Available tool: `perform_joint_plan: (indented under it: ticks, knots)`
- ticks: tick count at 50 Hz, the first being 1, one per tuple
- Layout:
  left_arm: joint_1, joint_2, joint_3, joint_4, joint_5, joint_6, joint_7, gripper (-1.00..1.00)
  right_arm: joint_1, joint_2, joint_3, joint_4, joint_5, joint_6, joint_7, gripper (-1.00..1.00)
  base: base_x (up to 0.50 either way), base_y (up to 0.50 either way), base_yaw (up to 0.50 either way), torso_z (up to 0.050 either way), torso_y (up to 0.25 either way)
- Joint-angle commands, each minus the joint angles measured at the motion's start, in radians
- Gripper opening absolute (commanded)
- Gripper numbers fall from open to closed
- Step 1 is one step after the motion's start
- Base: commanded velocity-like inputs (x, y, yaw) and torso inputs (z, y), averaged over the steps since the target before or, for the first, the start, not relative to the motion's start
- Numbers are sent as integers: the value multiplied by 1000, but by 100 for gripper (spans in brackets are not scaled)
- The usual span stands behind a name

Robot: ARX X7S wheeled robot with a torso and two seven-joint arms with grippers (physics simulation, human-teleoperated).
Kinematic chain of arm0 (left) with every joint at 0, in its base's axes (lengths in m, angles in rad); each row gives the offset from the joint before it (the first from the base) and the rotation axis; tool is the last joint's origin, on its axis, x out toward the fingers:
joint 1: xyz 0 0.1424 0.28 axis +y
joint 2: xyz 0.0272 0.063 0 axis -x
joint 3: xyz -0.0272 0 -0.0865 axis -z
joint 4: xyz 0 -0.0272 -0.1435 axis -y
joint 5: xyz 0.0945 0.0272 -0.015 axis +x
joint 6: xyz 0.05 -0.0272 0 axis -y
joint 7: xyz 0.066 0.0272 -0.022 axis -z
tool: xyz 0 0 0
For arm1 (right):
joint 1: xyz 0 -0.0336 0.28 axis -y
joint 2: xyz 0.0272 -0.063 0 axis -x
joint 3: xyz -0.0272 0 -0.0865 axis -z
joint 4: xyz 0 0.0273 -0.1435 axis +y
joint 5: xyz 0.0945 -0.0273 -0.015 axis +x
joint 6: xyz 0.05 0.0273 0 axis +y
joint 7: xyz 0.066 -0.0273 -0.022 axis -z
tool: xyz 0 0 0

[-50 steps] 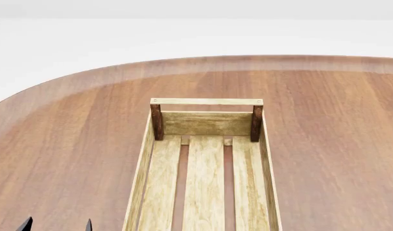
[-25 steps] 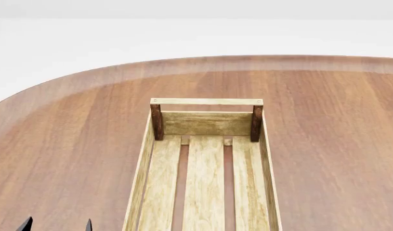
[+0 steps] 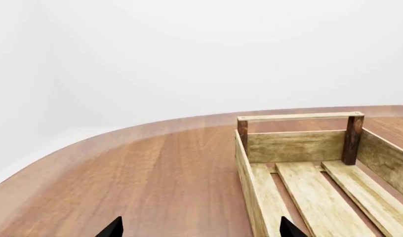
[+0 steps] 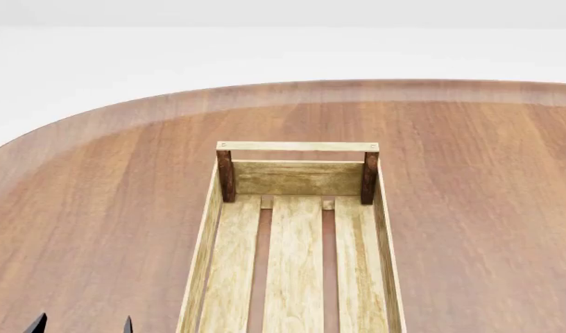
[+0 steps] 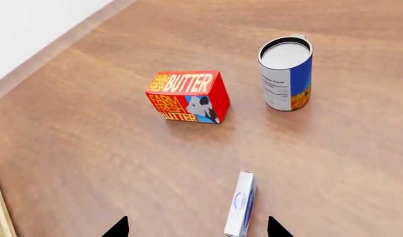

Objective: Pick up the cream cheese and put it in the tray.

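The cream cheese [image 5: 240, 203], a thin white and pale blue box with a dark oval logo, stands on its narrow edge on the wooden table. My right gripper [image 5: 197, 230] is open just short of it. The box sits between the two dark fingertips [image 5: 118, 228], closer to one of them, and nothing touches it. The tray [image 4: 297, 146], a long light-wood crate with a slatted bottom and dark corner posts, is empty in the head view. My left gripper [image 4: 82, 326] is open beside the tray's [image 3: 300, 117] left wall. The left gripper [image 3: 201, 230] holds nothing.
A red-orange butter box [image 5: 188, 96] lies beyond the cream cheese. A blue-and-orange can [image 5: 286, 74] stands upright next to it. The table's [image 4: 98, 180] rounded edge curves round the far side. A sliver of tray wall [image 5: 0, 207] shows in the right wrist view.
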Motion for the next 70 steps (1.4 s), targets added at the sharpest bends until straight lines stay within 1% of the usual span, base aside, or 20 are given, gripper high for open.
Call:
perform_joint_plan:
  ticks: [1, 22, 35, 55, 70]
  knots:
    - [-3, -3, 5, -3, -4, 2, -4, 100, 50, 7, -15, 71, -21, -2, -12, 100, 0, 0, 0, 0, 0]
    - [-8, -10, 14, -13, -10, 6, -12, 100, 138, -19, -32, 197, -80, -37, 15, 100, 0, 0, 0, 0, 0]
    - [-12, -13, 18, -16, -17, 7, -15, 100, 211, -17, -97, 272, -162, -35, 57, 100, 0, 0, 0, 0, 0]
    - [-15, -19, 26, -21, -19, 11, -24, 100, 275, -50, -129, 362, -206, -71, 58, 100, 0, 0, 0, 0, 0]
    - [-17, -23, 31, -21, -24, 11, -29, 100, 341, -77, -185, 419, -246, -80, 69, 100, 0, 0, 0, 0, 0]
